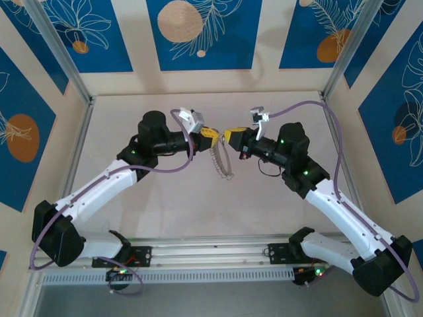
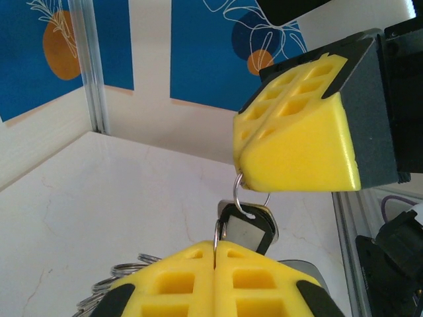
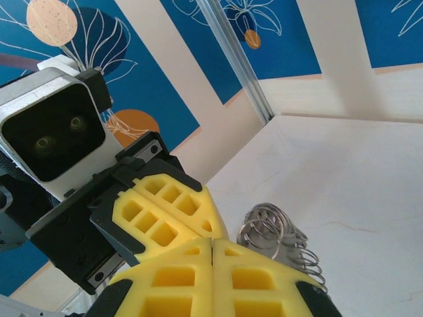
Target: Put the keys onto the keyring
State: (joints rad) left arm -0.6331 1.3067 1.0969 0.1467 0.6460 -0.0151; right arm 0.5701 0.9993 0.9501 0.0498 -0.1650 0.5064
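Left hand [image 2: 215,247] pinches a thin ring of the keyring, right hand [image 2: 239,164] pinches thin ring [image 2: 236,190] at the key's head. They sit tip-to-tip in mid-air, likely for threading; keyring [image 1: 222,162] dangles below.

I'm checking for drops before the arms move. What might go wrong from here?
1. The right fingers pinch only the edge of the small ring above the key; a slight pull might slip it free.
2. The left fingers seem to hold the keyring by a thin ring, so it may twist.
3. The keyring dangles in mid-air; a lost grip would likely drop it onto the table.
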